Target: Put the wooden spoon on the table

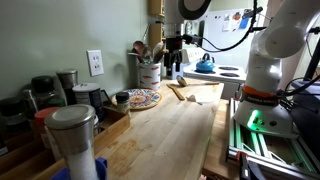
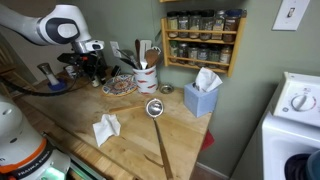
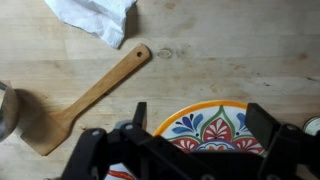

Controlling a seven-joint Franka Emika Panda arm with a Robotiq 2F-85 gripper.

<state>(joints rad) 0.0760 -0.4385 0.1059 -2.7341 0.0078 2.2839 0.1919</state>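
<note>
The wooden spoon point(image 3: 95, 88) lies flat on the table point(image 3: 230, 50) in the wrist view, its handle tip towards a white cloth point(image 3: 95, 15) and its wide end at the lower left. It also shows in an exterior view point(image 1: 183, 93), on the pale wooden countertop point(image 1: 170, 140). My gripper point(image 3: 200, 110) is open and empty, above the patterned plate point(image 3: 215, 132) and to the right of the spoon. In one exterior view the gripper point(image 1: 172, 60) point(image 2: 100, 68) shows to the right of the white crock, in the other at the plate's left edge.
A white crock of utensils point(image 2: 146, 75) stands by the wall. A metal ladle point(image 2: 155, 108), a white cloth point(image 2: 106, 127) and a blue tissue box point(image 2: 202, 97) are on the countertop. A blue kettle point(image 1: 205, 65) is on the stove. Jars and appliances point(image 1: 70, 100) line the wall.
</note>
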